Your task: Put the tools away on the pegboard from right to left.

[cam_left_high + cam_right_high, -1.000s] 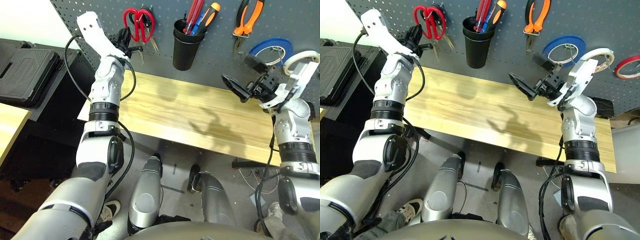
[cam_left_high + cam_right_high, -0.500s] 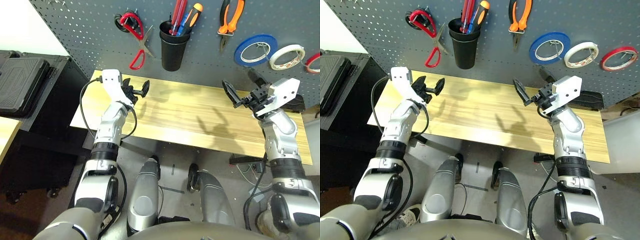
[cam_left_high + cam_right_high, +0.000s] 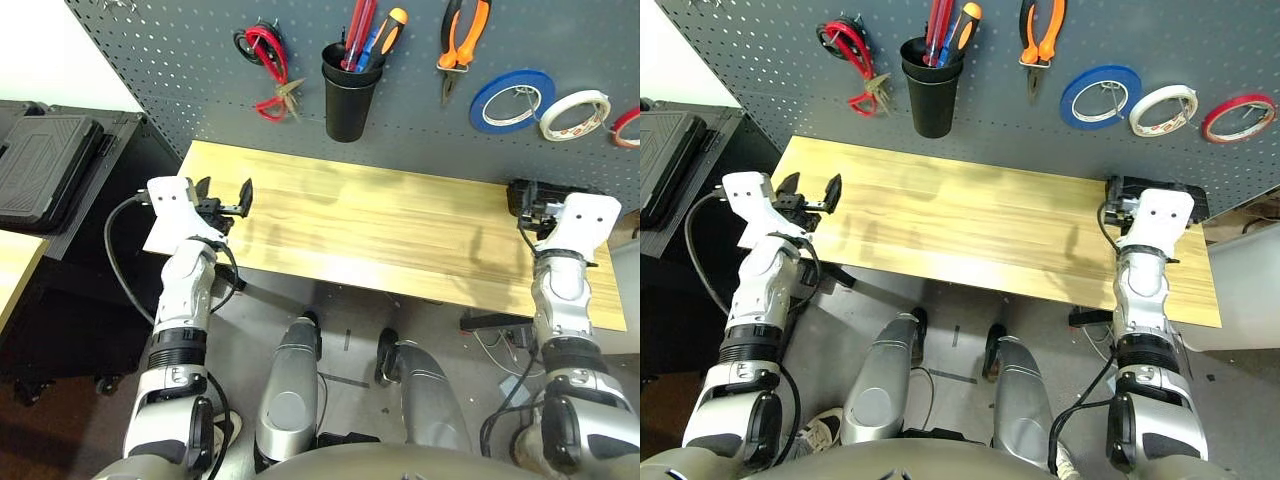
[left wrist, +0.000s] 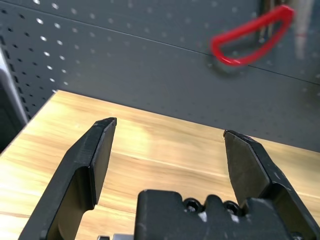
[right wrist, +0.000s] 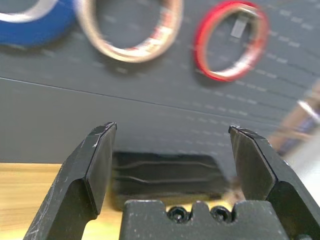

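All the tools hang on the dark grey pegboard [image 3: 170, 70]. The red-handled scissors [image 3: 268, 75] dangle from a hook at its left. A red-handled screwdriver [image 3: 357, 30] stands in the black cup [image 3: 345, 100]. To the right hang the orange-and-black pliers [image 3: 460, 40], and the thin red tape ring [image 3: 1238, 117] is at the far right. My left gripper [image 3: 224, 190] is open and holds nothing, low over the table's left end; its wrist view shows a red scissor handle [image 4: 250, 42] ahead. At the table's right end my right gripper [image 5: 172, 145] is open too, with nothing in it.
Black-handled scissors [image 3: 246, 42] share the left hook. A blue tape roll [image 3: 513, 100] and a white one [image 3: 572, 112] hang beside the red ring. A black box [image 5: 165, 175] lies on the wooden table [image 3: 380, 230] just ahead of my right gripper. A black case [image 3: 45, 150] sits off to the left.
My left gripper opened, let go of the red scissors on their hook and came down to the table's left end. The right arm drew back to the right end. The camera shifted.
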Available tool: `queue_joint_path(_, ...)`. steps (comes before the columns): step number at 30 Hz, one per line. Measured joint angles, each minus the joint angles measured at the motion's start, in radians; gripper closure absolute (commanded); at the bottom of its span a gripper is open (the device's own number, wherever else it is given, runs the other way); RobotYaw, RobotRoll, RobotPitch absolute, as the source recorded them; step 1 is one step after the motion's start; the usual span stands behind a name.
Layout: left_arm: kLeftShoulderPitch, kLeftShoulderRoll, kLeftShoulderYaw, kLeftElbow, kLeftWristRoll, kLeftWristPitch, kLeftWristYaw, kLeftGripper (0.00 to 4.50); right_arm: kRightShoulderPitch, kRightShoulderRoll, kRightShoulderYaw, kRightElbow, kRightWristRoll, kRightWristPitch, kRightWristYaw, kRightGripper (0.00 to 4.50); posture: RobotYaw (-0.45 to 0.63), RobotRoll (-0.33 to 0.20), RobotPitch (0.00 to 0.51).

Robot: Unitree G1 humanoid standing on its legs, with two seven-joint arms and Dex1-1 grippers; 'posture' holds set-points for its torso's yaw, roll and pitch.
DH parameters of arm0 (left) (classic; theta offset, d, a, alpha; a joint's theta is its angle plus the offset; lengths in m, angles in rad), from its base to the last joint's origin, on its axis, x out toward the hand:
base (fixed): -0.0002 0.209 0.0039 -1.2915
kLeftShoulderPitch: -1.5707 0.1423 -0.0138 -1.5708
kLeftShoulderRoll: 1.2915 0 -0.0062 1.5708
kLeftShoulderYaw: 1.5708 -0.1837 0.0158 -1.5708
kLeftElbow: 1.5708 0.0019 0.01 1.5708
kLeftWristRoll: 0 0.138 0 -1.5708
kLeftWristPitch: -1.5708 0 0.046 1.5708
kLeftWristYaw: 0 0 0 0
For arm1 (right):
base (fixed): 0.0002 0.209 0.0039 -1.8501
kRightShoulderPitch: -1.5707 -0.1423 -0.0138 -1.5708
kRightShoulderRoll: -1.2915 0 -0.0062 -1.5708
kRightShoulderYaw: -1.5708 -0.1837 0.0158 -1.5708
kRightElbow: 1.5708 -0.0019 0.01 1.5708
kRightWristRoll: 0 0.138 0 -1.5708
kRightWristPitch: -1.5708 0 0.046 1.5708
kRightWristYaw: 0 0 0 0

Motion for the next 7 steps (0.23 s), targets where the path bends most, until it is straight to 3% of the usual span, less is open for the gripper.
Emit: queue_joint_path(7,0.006,0.009,0.004,0.035,0.000,-0.027,-0.003,0.03,-0.018,-0.037,-0.003,0.088,-0.002,-0.039,-0.113,0.00,0.21,0.000,0.248)
